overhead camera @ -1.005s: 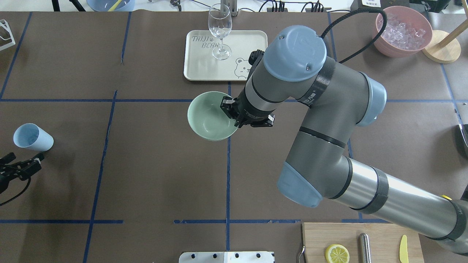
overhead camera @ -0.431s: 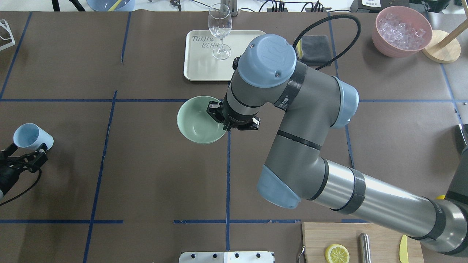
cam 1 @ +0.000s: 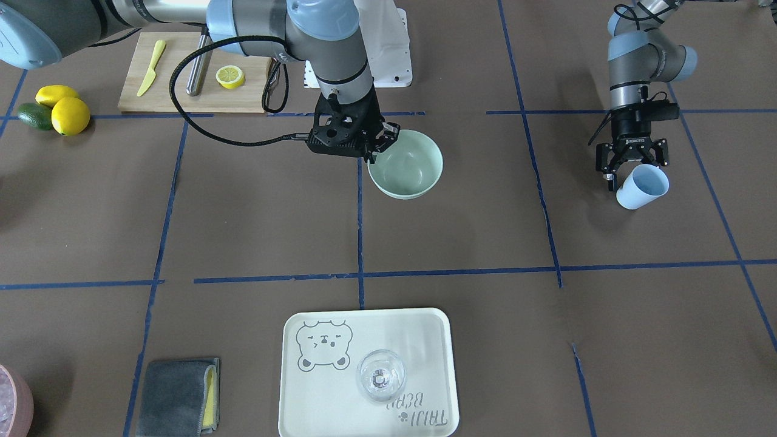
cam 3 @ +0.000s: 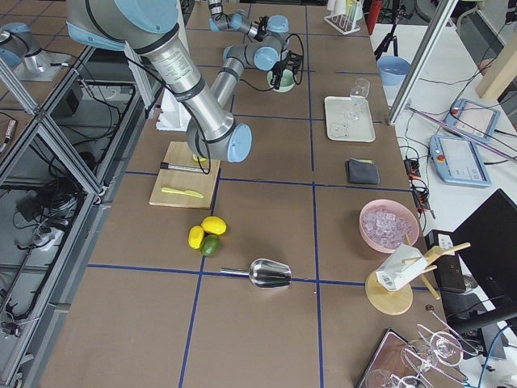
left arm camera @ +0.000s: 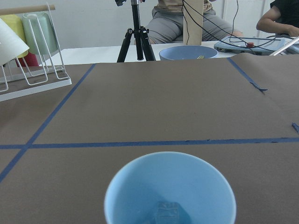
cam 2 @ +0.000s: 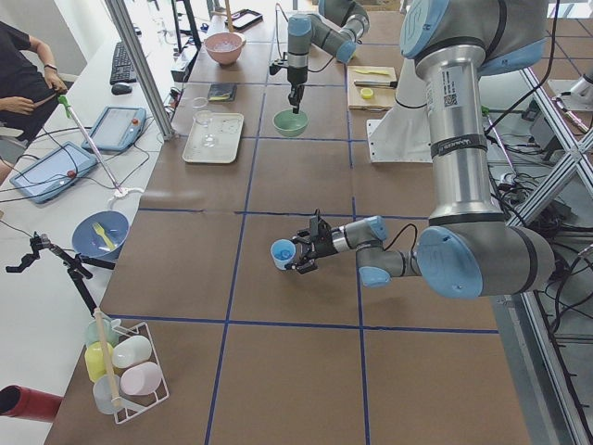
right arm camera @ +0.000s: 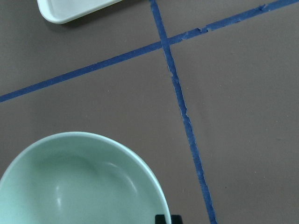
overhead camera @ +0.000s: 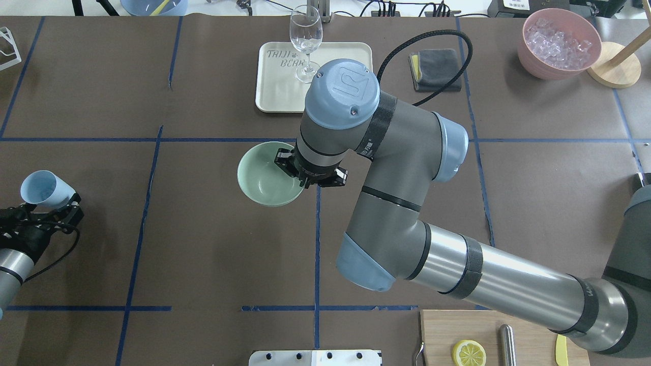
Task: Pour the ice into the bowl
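Observation:
My right gripper is shut on the rim of the pale mint-green bowl near the table's middle; it also shows in the front view, with the bowl. The bowl looks empty in the right wrist view. My left gripper is open at the table's left edge, its fingers either side of an upright light blue cup. The left wrist view looks into the cup, and a clear ice cube lies at its bottom. I cannot tell whether the fingers touch the cup.
A cream tray with a wine glass stands beyond the bowl. A grey cloth and a pink bowl of crushed ice are at the far right. A cutting board with a lemon half is at the near right.
My right arm has carried the mint-green bowl toward the table's left side. My left gripper has moved forward up to the light blue cup, which now sits between its fingers.

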Motion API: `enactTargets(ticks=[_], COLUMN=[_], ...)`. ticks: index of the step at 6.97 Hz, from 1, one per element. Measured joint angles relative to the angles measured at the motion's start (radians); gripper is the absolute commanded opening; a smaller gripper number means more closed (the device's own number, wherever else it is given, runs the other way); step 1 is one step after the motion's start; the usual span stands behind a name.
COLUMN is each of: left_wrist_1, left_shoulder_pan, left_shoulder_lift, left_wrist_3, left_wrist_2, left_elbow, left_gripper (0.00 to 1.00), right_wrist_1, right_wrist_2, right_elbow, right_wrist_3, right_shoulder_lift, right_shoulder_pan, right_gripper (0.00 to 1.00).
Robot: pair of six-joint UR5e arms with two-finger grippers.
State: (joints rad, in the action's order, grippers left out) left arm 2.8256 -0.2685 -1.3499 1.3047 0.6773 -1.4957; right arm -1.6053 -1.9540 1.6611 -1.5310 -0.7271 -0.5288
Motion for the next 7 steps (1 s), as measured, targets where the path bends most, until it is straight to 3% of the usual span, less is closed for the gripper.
enactTargets(ticks=[5, 6, 7], left_wrist_1=[0.003, 0.009, 0.012], left_shoulder_pan=[-0.034, -0.05, -0.059], left_shoulder_lift=[-0.024, -0.025, -0.033], left_wrist_3=[-0.016, -0.039, -0.055], left_wrist_2=[-0.001, -0.001, -0.001], left_elbow=[0.019, 0.019, 0.018], left_gripper=[0.86, 0.57, 0.01], right_wrist_1=[0.003, 0.005, 0.006], right_wrist_2=[0.014, 0.015, 0.015], right_elbow=[-0.016, -0.017, -0.018], right_wrist_3=[0.0, 0.0, 0.001], right_shoulder_lift=[0.013, 0.013, 0.013], right_shoulder_pan=[0.01, 0.012, 0.015], right_gripper=[0.0, 0.0, 0.0])
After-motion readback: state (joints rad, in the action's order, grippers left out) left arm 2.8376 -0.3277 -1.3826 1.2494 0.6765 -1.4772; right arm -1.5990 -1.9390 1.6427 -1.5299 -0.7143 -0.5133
